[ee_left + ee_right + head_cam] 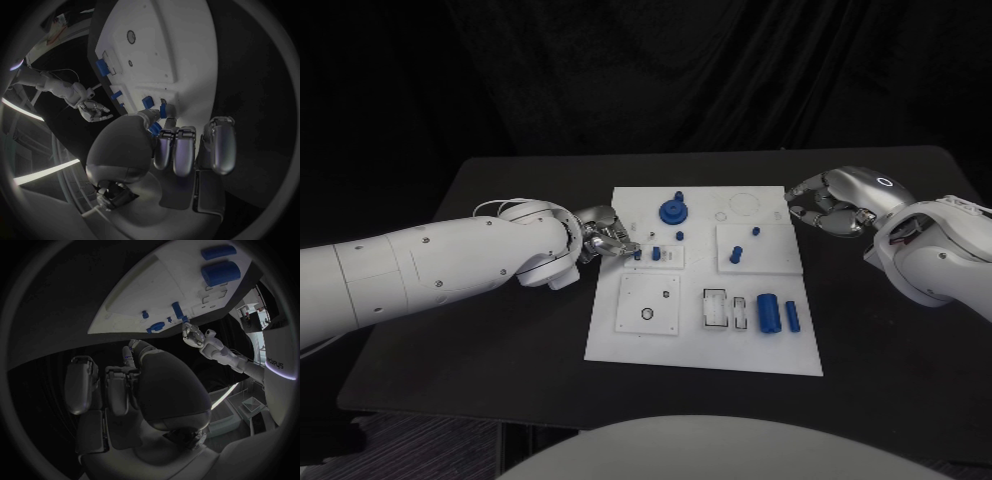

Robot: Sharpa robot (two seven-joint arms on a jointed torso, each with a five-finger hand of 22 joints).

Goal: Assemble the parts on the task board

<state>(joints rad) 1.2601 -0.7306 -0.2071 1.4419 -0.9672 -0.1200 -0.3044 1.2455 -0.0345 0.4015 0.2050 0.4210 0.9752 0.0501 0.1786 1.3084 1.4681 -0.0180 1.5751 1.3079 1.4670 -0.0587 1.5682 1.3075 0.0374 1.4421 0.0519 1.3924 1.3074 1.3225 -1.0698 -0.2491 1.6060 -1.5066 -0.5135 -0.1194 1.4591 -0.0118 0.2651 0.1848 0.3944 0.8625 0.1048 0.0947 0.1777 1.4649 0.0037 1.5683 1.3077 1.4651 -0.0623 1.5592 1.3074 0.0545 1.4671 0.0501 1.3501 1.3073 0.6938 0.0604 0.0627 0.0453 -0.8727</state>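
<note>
Nearest the robot, the board (pixel 707 345) lay white on the black table (pixel 473 300), and along its near half sat a plate with a small ring (pixel 646 315), two pale slots (pixel 718 308), then a fat blue cylinder (pixel 769 311) with a thinner blue peg (pixel 793 317) just beside it toward the right arm. Further in, the left hand (pixel 606 240) hovered at the board's left edge, its fingers (pixel 177 150) curled in close together; the left wrist view showed something blue (pixel 154 129) tucked between thumb and fingers, just beside a small blue piece (pixel 149 102) standing at the board's edge, though I could not tell for certain whether it was truly pinched. Level with that hand, two short blue pegs (pixel 658 254) stood in a small white block, and across the board a blue pin (pixel 737 254) stood in a raised square plate. Beyond those, a blue gear (pixel 675 211) with an upright post sat near the far edge, with a pale ring outline (pixel 743 205) beside it. Farthest off, the right hand (pixel 822 208) hung just off the board's far right corner, fingers (pixel 119 390) folded inward toward the palm, touching no part; I saw nothing in its hold.
</note>
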